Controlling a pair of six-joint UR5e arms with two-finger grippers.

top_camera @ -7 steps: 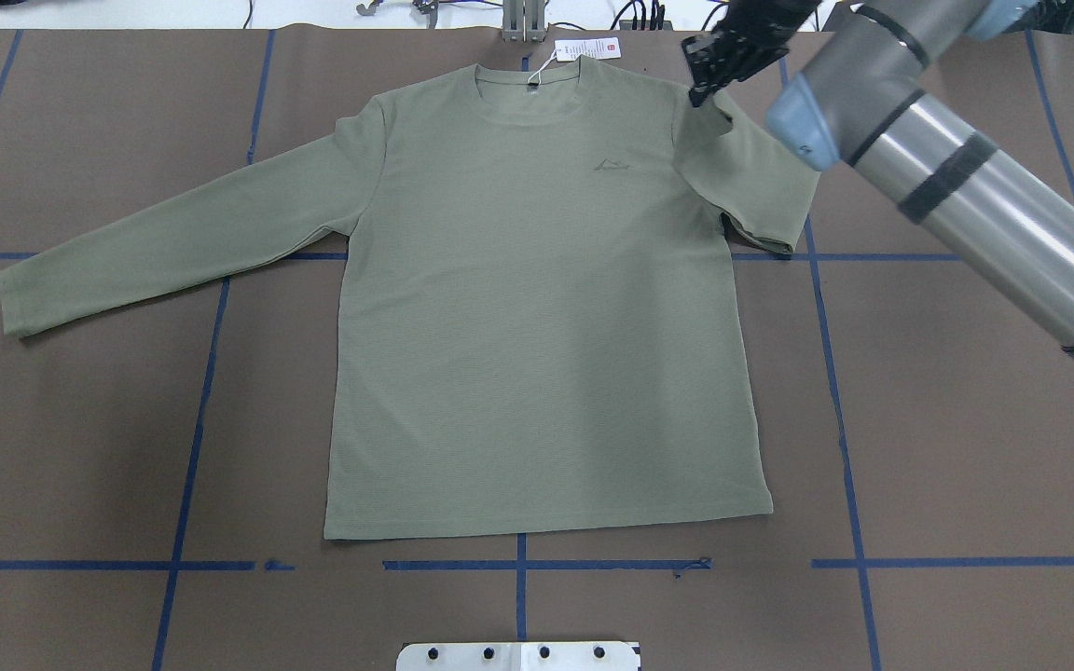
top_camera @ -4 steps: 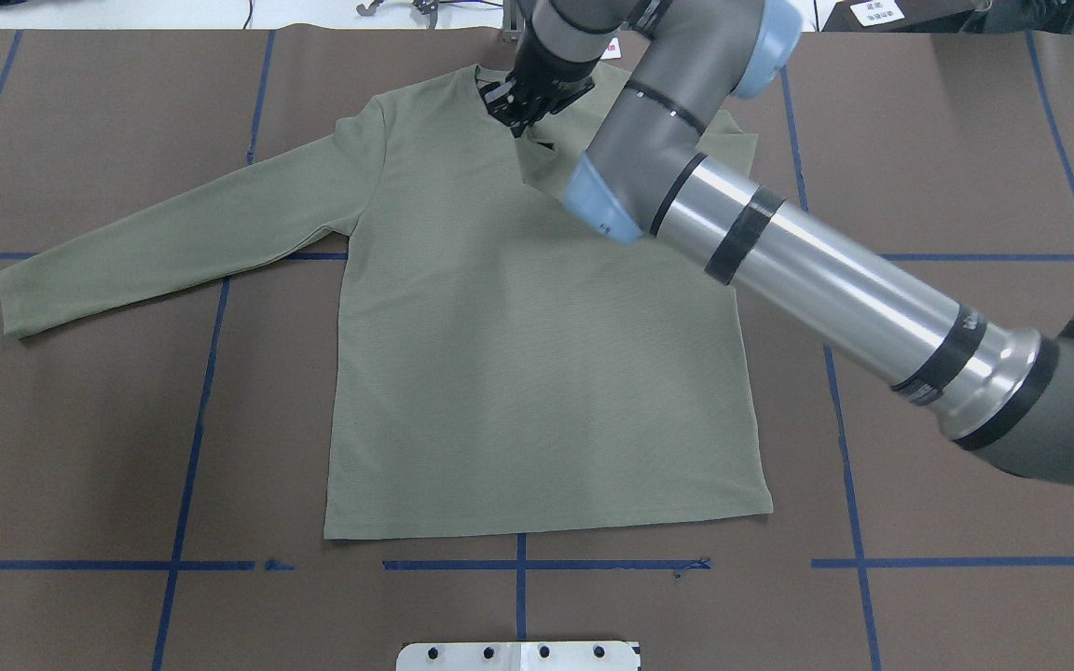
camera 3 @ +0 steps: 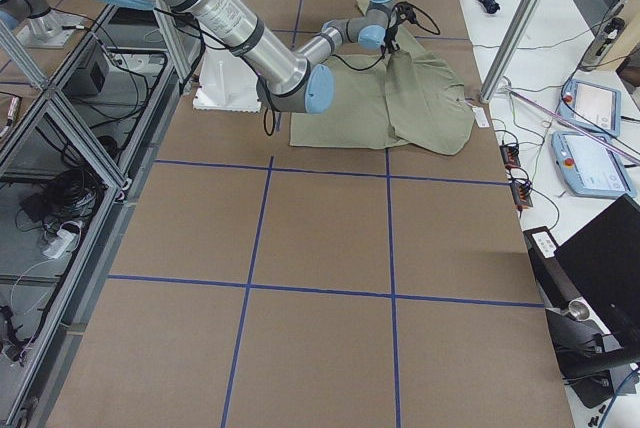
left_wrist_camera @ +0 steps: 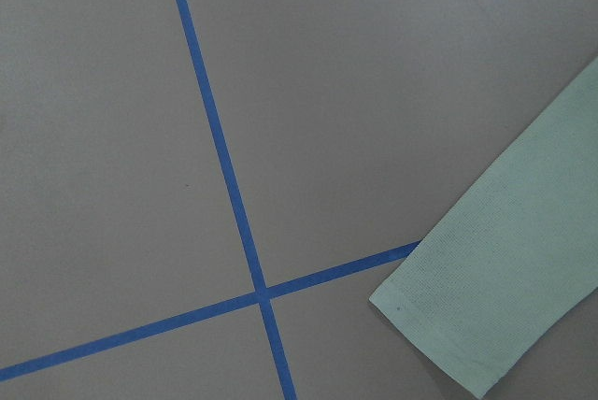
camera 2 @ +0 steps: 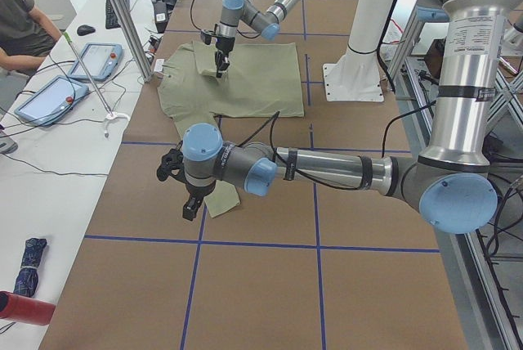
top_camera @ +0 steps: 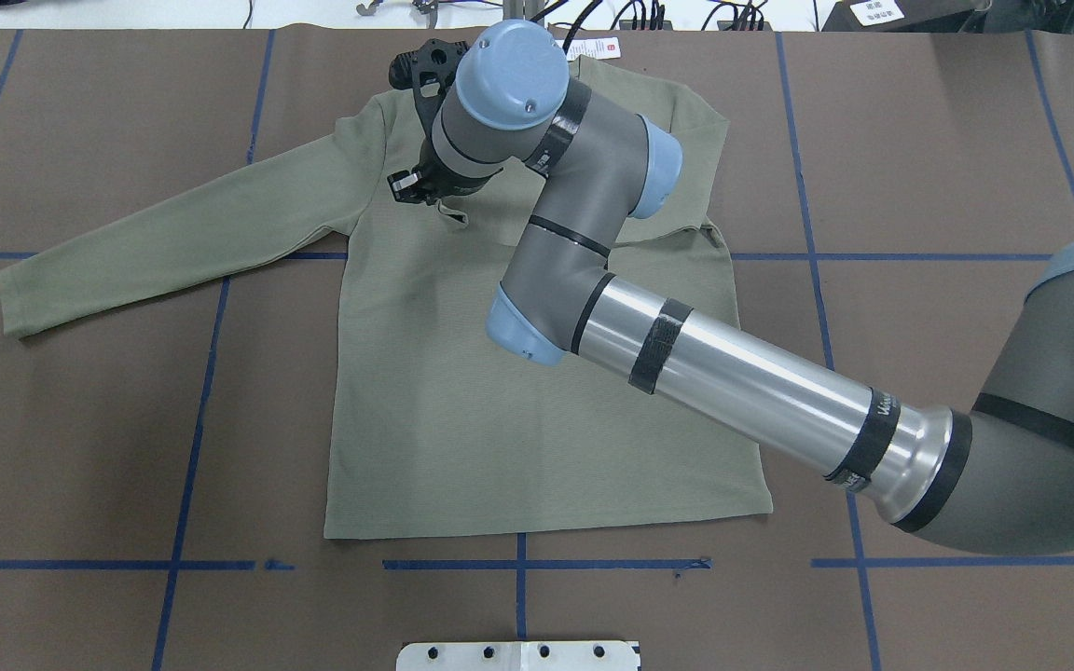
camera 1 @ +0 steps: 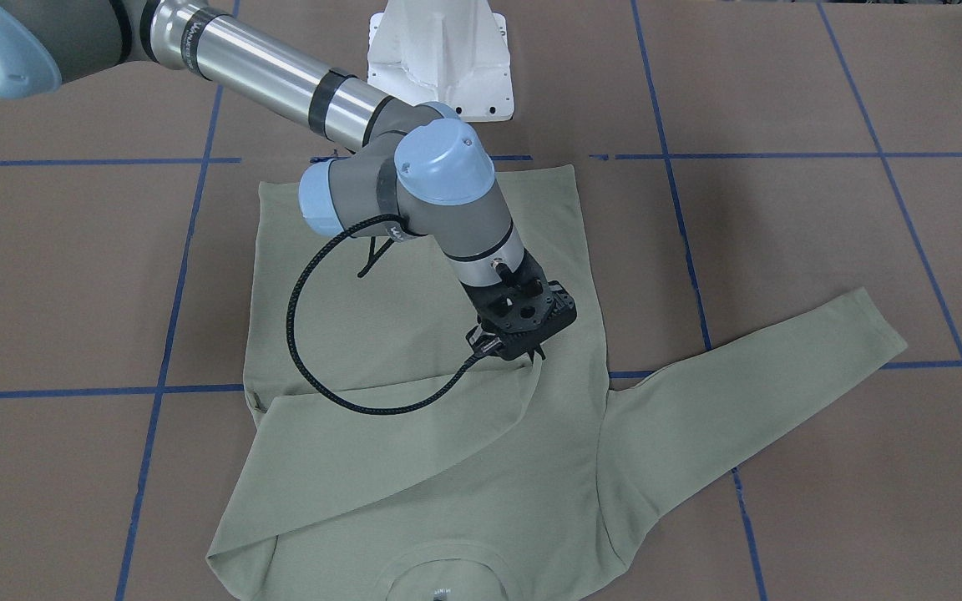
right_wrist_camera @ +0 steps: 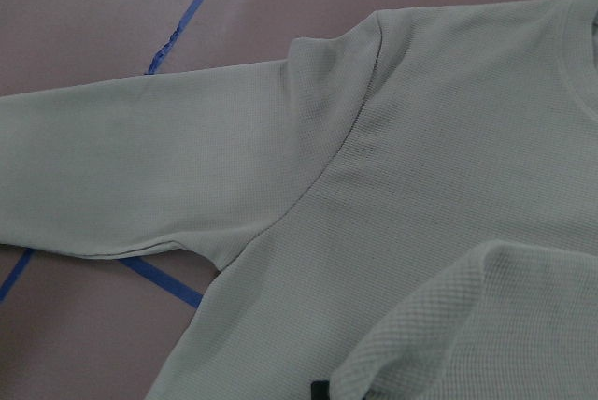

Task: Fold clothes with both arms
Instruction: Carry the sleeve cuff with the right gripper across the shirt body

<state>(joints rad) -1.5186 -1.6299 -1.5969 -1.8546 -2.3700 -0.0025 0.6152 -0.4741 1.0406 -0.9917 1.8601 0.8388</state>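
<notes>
Sage-green long-sleeved knit shirt [top_camera: 537, 419]: black open-frame right gripper [top_camera: 418, 184], pinching its right sleeve [camera 1: 381, 451], just swept from 1 to 11 o'clock overhead, so I'd call that sleeve fold nearly laid.

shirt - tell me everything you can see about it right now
The shirt is pale sage-green, long-sleeved, a fine waffle-like knit with a crew neck. It lies front-up and flat on the brown-paper table, hem toward the robot. One sleeve stretches out flat toward the robot's left; the other sleeve is folded diagonally across the chest, its end lifted and pinched in the right gripper. A white hang tag with a red mark sits by the collar.
</notes>
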